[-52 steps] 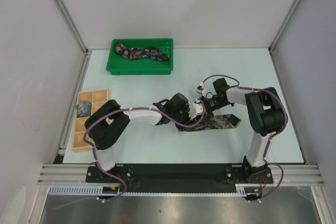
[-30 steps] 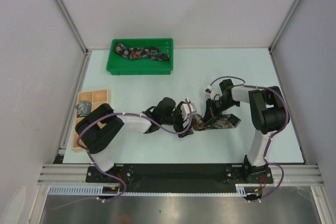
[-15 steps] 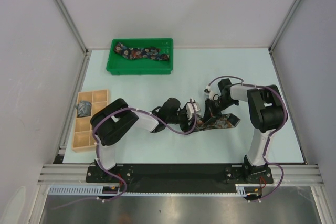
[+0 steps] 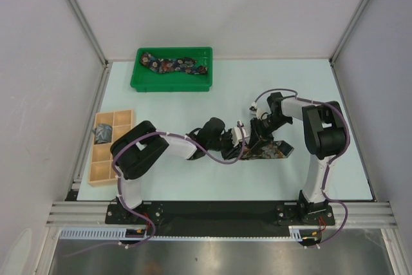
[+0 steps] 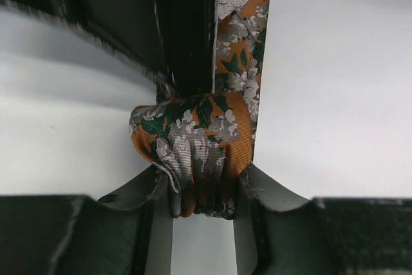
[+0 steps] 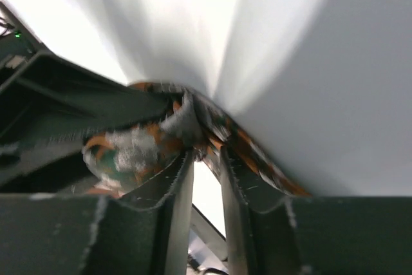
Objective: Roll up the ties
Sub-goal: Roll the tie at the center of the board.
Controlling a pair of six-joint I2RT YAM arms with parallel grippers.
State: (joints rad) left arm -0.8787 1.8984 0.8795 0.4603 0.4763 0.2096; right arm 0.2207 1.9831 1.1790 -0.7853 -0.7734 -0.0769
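- Left wrist: left gripper (image 5: 203,185) pinches the rolled end of the rust tie (image 5: 193,136).
- right gripper (image 6: 207,172) is parted at the same tie, just beside.
- Well apart: green tray (image 4: 170,85) holding a dark tie (image 4: 177,66).

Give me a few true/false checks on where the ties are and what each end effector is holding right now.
1. The left end effector is shut on the rolled part of the rust-brown floral fabric tie. True.
2. The dark navy floral fabric tie is draped over the right arm. False: it lies in the green plastic tray.
3. The right end effector is open and clear of any fabric. False: its fingers are parted close to the rust-brown floral fabric tie.
4. The tan wooden compartment box has a grey-blue fabric tie in one compartment. True.
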